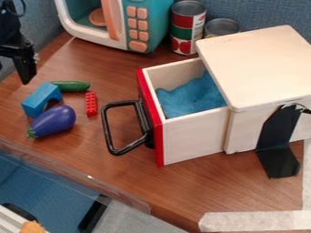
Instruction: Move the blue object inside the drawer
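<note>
The gripper (pixel 23 63) hangs at the upper left edge, above and to the left of the toys. Below it a blue arch-shaped block (pixel 36 101) lies on the table, between a green cucumber (pixel 72 86) and a purple-blue eggplant (pixel 53 121). A red brick (pixel 91 103) is just to their right. The wooden drawer (pixel 193 140), with a red front and black handle (pixel 108 129), is pulled out from its box (pixel 258 68). Crumpled blue material (pixel 191 98) lies inside the drawer.
A teal toy microwave (pixel 146 22) and two cans (pixel 187 27) stand at the back. A black bracket (pixel 279 141) is against the box's near side. A clear plastic strip (pixel 91 178) runs along the table's front left edge.
</note>
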Robot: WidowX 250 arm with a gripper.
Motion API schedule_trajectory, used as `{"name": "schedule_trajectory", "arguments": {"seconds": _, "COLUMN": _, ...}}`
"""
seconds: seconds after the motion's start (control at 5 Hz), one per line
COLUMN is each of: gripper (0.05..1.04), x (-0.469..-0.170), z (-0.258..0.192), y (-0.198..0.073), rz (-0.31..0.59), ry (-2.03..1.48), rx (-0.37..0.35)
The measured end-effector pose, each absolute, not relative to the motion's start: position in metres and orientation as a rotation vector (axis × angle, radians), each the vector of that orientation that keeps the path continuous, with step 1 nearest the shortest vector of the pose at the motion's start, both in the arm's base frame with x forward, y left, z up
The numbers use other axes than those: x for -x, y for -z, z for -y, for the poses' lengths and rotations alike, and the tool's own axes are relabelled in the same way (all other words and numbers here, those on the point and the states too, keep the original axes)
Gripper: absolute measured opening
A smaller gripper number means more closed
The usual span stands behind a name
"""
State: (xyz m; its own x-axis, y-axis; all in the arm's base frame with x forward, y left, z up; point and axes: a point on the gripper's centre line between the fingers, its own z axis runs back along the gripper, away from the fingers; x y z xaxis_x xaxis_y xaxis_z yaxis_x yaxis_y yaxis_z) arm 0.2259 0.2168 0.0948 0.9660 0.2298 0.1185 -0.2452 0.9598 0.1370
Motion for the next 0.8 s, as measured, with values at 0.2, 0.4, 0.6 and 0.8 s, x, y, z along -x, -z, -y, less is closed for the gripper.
{"name": "schedule_trajectory", "arguments": {"seconds": 0.2, "gripper": 0.999, "x": -0.237, "z": -0.221, "y": -0.087, "rz": 0.129, "ry": -0.251, "rx": -0.14}}
{"name": "schedule_trajectory", "arguments": {"seconds": 0.4, "gripper": 0.999, "x": -0.247, "z": -0.226, "y": -0.08, "rz": 0.134, "ry": -0.245, "rx": -0.117}}
{"name": "schedule_trajectory", "arguments": {"seconds": 0.6, "gripper": 0.999, "x": -0.254, "z": -0.227, "y": -0.076, "rz": 0.137, "ry": -0.215, "rx": -0.064}}
{"name": "schedule_trajectory", "arguments": {"seconds": 0.8, "gripper": 0.999, "x": -0.255, "z": -0.229, "y": -0.067, "rz": 0.121, "ry": -0.188, "rx": -0.019}}
